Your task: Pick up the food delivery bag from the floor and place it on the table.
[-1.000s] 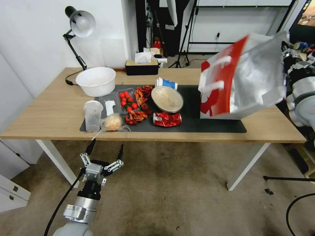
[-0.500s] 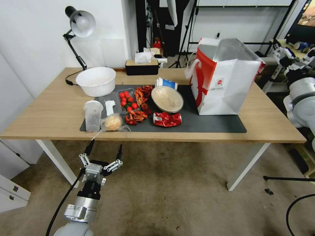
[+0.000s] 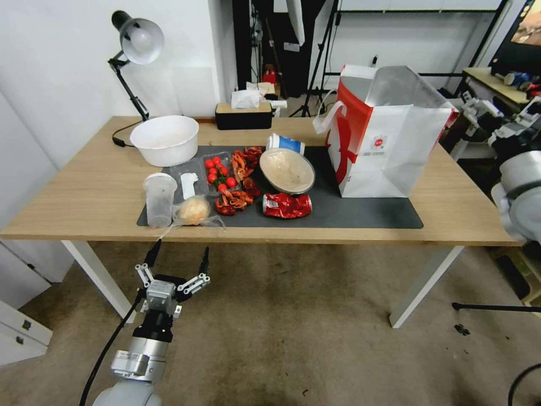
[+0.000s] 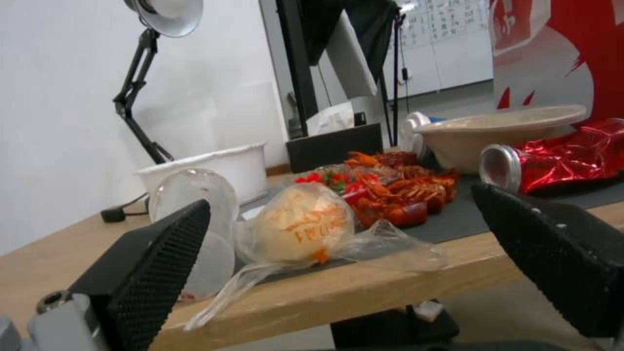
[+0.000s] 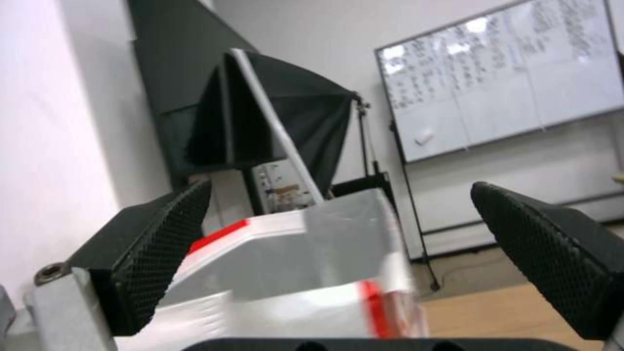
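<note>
The food delivery bag (image 3: 389,152), white with a red side panel and silver lining, stands upright on the right end of the dark mat on the table (image 3: 84,192). Its handles hang loose. My right gripper (image 3: 499,115) hovers open to the right of the bag, apart from it; in the right wrist view the bag's open top (image 5: 312,243) lies beyond the open right gripper (image 5: 341,195). My left gripper (image 3: 180,252) is open and empty before the table's front edge, level with the tabletop edge in the left wrist view (image 4: 341,202).
On the mat are a crushed red can (image 3: 286,204), a beige bowl (image 3: 287,170), crayfish, cherry tomatoes (image 3: 218,172), a plastic cup (image 3: 159,198) and a bagged bun (image 3: 194,211). A white bowl (image 3: 164,139), tissue box and lamp (image 3: 135,51) stand behind. White drawers stand at left.
The bag went from tilted in the air at my right gripper to standing upright on the mat. My right gripper let it go and drew back to the right. The left arm held still.
</note>
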Available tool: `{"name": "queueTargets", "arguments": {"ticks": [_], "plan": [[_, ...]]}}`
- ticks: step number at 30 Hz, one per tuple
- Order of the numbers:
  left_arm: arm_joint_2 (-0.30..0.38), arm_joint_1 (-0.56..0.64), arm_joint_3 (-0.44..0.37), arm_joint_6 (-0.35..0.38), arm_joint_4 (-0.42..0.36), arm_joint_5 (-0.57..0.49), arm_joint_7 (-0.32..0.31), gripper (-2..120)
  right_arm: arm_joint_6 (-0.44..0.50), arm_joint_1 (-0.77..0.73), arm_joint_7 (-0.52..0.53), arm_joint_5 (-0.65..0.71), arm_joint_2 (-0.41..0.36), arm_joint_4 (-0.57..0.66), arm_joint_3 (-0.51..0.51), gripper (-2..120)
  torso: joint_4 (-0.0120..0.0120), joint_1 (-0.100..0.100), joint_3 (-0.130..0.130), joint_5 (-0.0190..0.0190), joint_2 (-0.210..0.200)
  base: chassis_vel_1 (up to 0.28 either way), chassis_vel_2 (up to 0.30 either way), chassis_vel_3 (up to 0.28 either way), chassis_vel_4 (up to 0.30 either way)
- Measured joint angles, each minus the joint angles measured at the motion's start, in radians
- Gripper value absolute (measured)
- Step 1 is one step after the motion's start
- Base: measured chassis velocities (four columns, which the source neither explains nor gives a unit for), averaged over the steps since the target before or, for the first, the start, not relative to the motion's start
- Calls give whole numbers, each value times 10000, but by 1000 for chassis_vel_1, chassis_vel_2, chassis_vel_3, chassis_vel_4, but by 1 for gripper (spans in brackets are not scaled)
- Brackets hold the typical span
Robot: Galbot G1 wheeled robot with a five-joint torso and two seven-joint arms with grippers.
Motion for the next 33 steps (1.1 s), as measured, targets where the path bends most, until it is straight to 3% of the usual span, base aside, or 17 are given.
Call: {"name": "queueTargets", "arguments": {"ticks": [5, 12, 13, 14, 15, 17, 24, 33], "plan": [[9, 17, 4, 3, -8, -33, 7, 100, -189, -833, -152, -901, 264, 807, 590, 100, 5, 1, -1, -2, 0, 0, 0, 0, 0], [30, 25, -72, 1, -49, -70, 28, 100, -900, -2561, -99, -2434, 1208, 2249, 1542, 100, 3, 0, -1, -1, 0, 0, 0, 0, 0], [31, 30, -83, -6, -50, -73, 33, 100, -980, -3054, -190, -3047, 1636, 2568, 1734, 100, 3, 0, -1, -1, 0, 0, 0, 0, 0], [32, 39, -90, -39, -43, -76, 53, 100, -999, -3980, -442, -4057, 2546, 3134, 1928, 100, 1, 0, -1, 0, 0, 0, 0, 0, 0], [32, 39, -90, -39, -43, -76, 53, 100, -999, -3980, -442, -4057, 2546, 3134, 1928, 100, 1, 0, -1, 0, 0, 0, 0, 0, 0], [42, 31, -97, -82, 20, -82, 81, 100, -809, -4582, -701, -4754, 3403, 3436, 1891, 100, 2, 0, -1, -4, 1, 0, 0, 0, 0], [128, -7, -136, -169, 242, -122, 125, 100, -93, -5364, -1297, -6160, 4972, 3447, 1384, 100, 3, 0, 0, -2, 0, 0, 0, 0, 0], [159, -27, -217, -171, 407, -195, 69, 100, 1128, -6015, -2302, -7587, 6181, 2457, 1028, 100, 2, 0, 0, -1, 0, 0, 0, 0, 0]]}}
